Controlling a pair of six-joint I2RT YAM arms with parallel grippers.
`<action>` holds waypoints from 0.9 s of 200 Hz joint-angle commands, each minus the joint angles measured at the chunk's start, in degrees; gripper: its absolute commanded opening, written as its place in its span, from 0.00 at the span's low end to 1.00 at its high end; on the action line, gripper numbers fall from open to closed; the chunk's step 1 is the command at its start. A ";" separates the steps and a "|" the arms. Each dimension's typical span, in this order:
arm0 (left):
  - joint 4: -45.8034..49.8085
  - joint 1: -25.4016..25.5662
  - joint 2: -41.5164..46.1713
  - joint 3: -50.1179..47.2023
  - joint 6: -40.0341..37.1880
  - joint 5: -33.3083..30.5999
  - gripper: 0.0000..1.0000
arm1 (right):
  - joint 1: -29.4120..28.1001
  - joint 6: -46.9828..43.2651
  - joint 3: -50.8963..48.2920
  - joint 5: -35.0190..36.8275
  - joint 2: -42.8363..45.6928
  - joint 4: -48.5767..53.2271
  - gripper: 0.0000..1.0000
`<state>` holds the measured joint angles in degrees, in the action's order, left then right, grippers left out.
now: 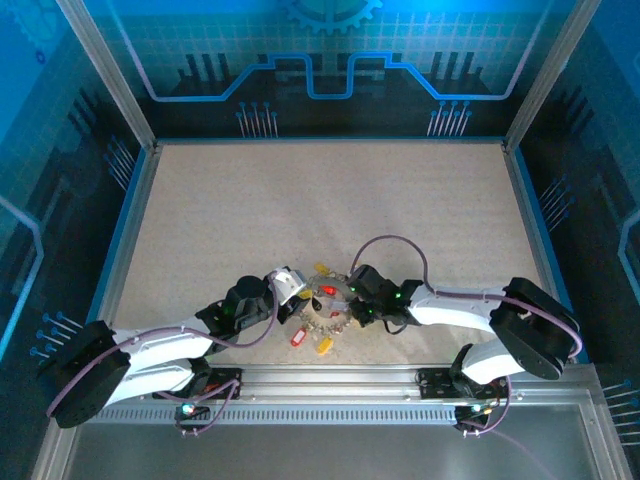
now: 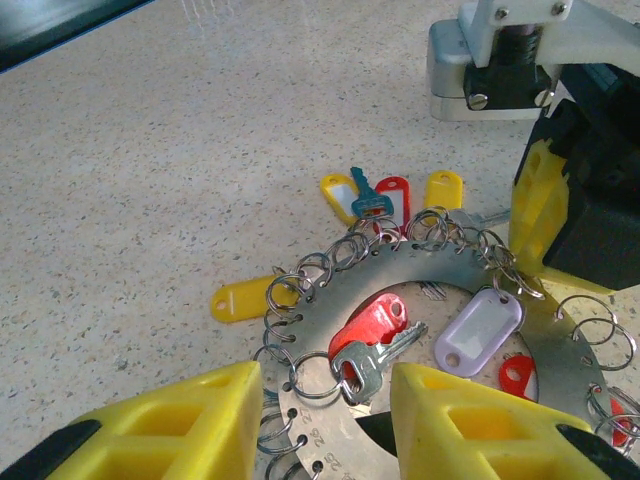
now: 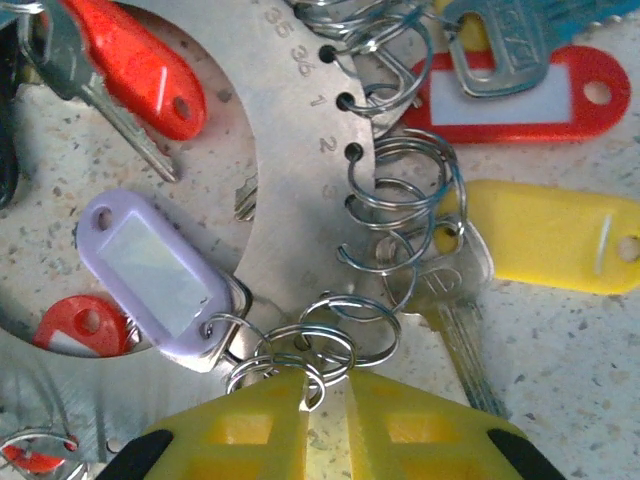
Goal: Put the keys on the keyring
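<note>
The keyring, a flat grey metal ring with numbered holes, lies on the table between both arms. My left gripper straddles its band, one yellow finger at the outer rim and one at the inner edge, part open above it. A silver key with a red tag hangs on a small split ring beyond those fingers. My right gripper is nearly closed on a small split ring at the keyring's rim, beside a pale purple tag.
More keys and tags fan from the rim: a yellow tag, a red tag, a bare key, and a yellow tag. Both grippers crowd the ring. Open tabletop stretches behind it.
</note>
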<state>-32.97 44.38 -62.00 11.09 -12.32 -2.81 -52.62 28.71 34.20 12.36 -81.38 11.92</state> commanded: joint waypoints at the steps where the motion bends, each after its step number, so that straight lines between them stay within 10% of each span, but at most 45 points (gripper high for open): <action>1: -1.83 -0.40 -0.42 -0.19 0.45 -0.31 0.40 | -1.11 1.18 0.35 1.79 0.66 2.66 0.22; 180: -2.78 -0.47 -0.99 -0.50 0.48 -0.28 0.40 | -0.74 -0.05 2.50 0.92 0.40 1.70 0.37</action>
<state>-33.39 44.36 -62.70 11.09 -12.29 -2.81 -52.97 28.93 35.38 13.04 -81.38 13.82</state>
